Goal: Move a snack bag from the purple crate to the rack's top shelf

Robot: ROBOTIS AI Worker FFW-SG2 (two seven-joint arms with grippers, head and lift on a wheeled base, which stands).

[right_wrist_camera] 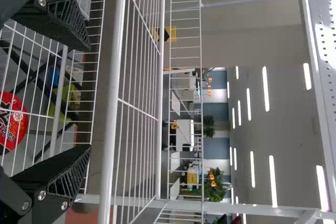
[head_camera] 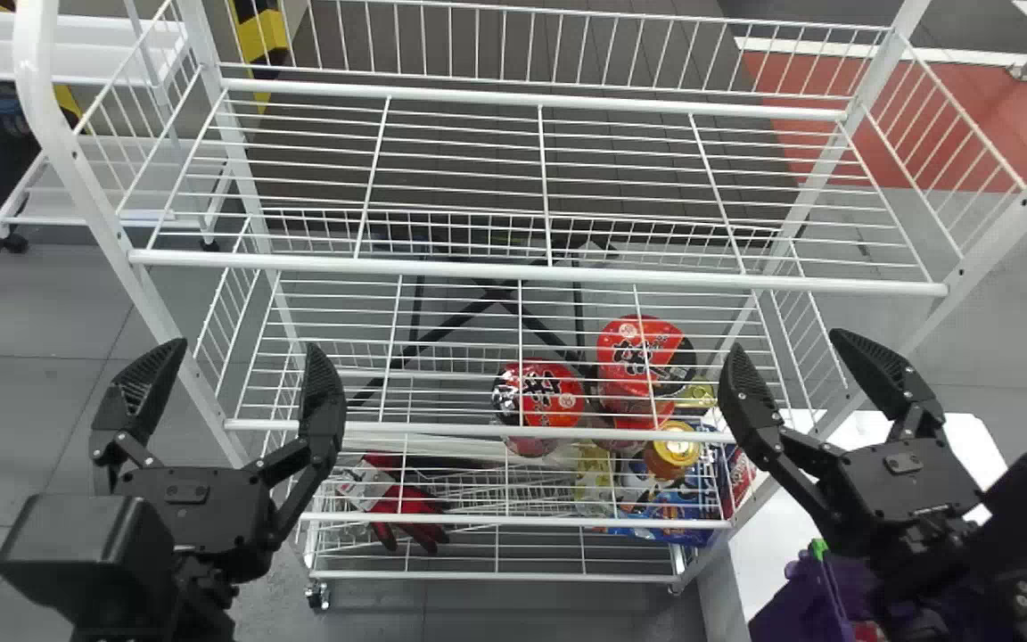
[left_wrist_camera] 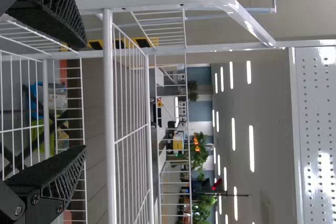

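The job looks to be at its start, with nothing picked yet. The robot's right gripper, two flat black fingers (head_camera: 785, 341), is spread wide with nothing between them, near the right side of the white wire rack (head_camera: 536, 270). Its next move should be back and down into the purple plastic crate (head_camera: 790, 611) at the near right, under that arm, then a squeeze on a bag, and a lift high enough to clear the rack's front rail and reach the top shelf. The left gripper (head_camera: 246, 348), also black and spread with nothing in it, is at the rack's left side.

In the crate I make out a scrap of red packaging (head_camera: 866, 632), perhaps the snack bag, though I cannot tell for sure. Lower in the rack are two round red-topped bowls (head_camera: 538, 392), an orange jar with a pale lid (head_camera: 674, 448), blue packets (head_camera: 678, 517) and red-and-black gloves (head_camera: 411, 508)
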